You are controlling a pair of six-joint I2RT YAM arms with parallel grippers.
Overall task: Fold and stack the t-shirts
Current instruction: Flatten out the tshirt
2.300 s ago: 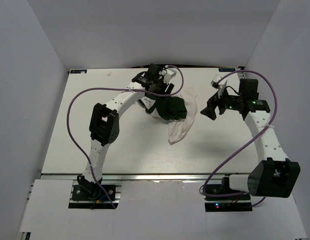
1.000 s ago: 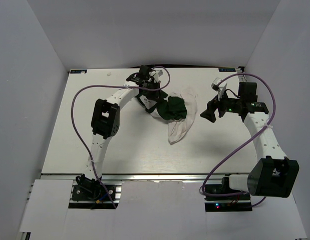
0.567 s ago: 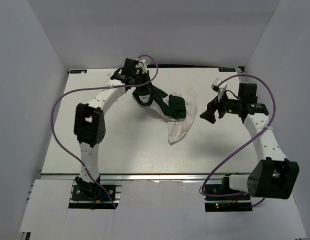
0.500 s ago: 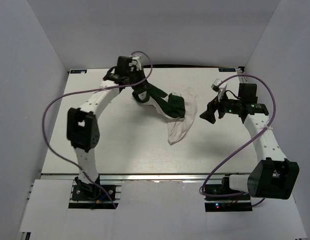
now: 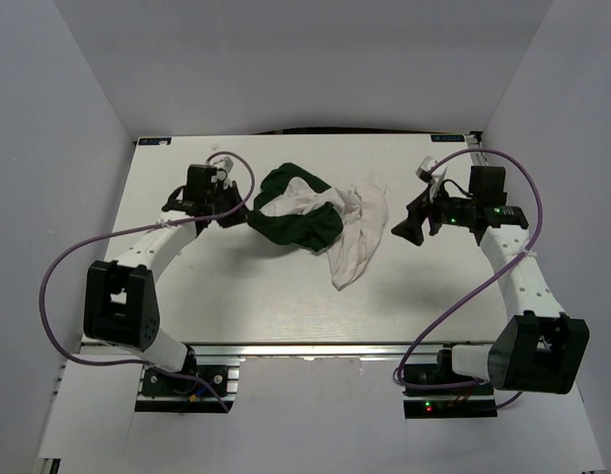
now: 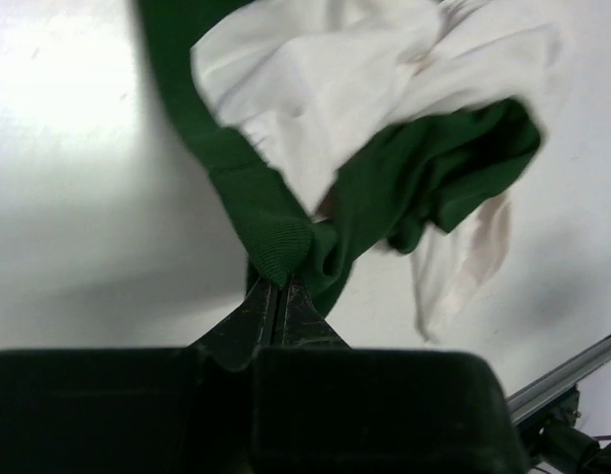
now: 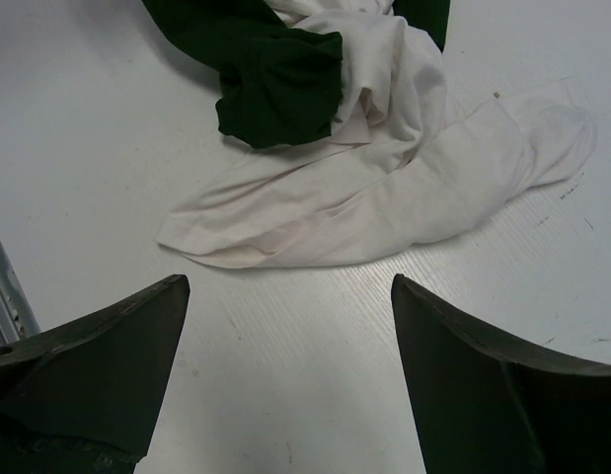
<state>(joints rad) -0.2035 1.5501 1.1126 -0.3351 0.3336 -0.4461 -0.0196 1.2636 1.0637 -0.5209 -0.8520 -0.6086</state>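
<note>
**So, left end effector (image 6: 277, 296) has the t-shirt (image 5: 297, 217), right end effector (image 7: 285, 286) has nothing**

Left fingers are pressed tight together on a ribbed dark green edge of the tee. The tee itself is a crumpled heap around the far middle of the desk (image 5: 236, 296), with a white tail trailing toward the near side. The right one hovers just beside that tail, fingers spread wide apart.

Bright even light, soft shadows, left wrist view blurred

White t-shirt (image 5: 310, 219) with dark green sleeves and collar, white table (image 5: 246, 296), pale grey walls (image 5: 48, 148)
</note>
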